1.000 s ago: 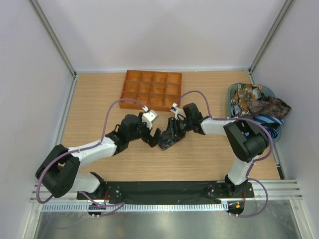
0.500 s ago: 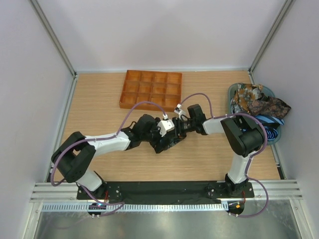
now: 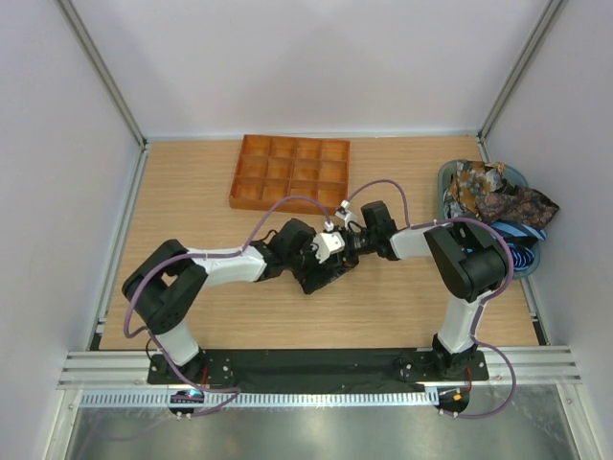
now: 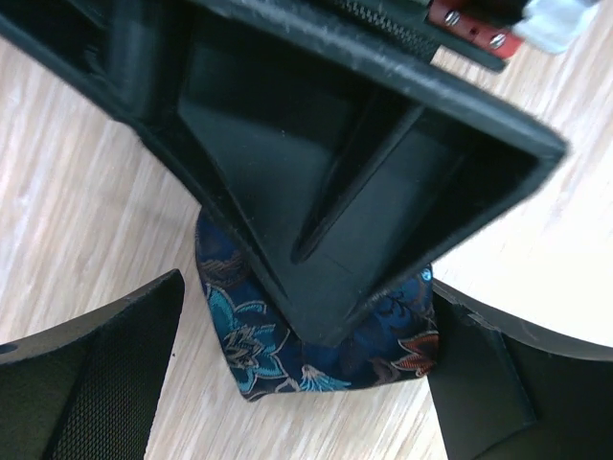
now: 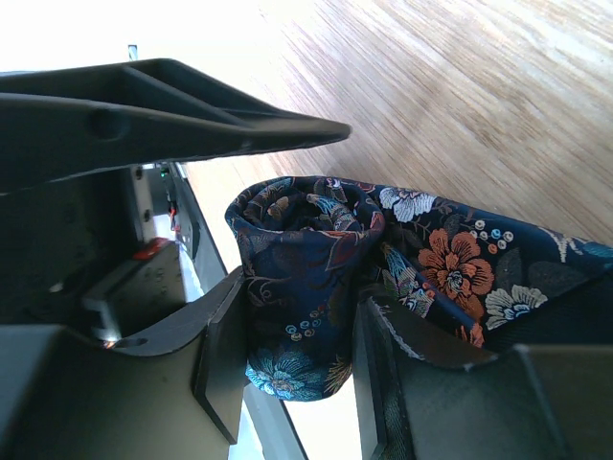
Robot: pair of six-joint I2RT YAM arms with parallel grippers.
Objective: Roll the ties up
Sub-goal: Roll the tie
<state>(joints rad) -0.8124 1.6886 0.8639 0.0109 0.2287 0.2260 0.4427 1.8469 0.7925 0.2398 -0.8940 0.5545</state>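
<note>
1 floral tie (image 5: pixel 316 287): largely rolled, pinched by right gripper (image 5: pixel 302 369); left gripper (image 4: pixel 287 379) spread wide around it. Remaining ties (image 3: pixel 498 196) heaped unrolled in basket (image 3: pixel 443 182).

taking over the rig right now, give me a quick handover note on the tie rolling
Left gripper: open, its fingers straddle the roll without gripping it.
Right gripper: shut on the rolled part of the floral tie, mid-table.
Other ties: heaped unrolled in the bin at the table's right edge.
Orange tray: no tie in it.
Done: one tie partly rolled. The right wrist view shows some fabric lying flat beside the roll.
Left: finish this roll, then work through the heap.
</note>
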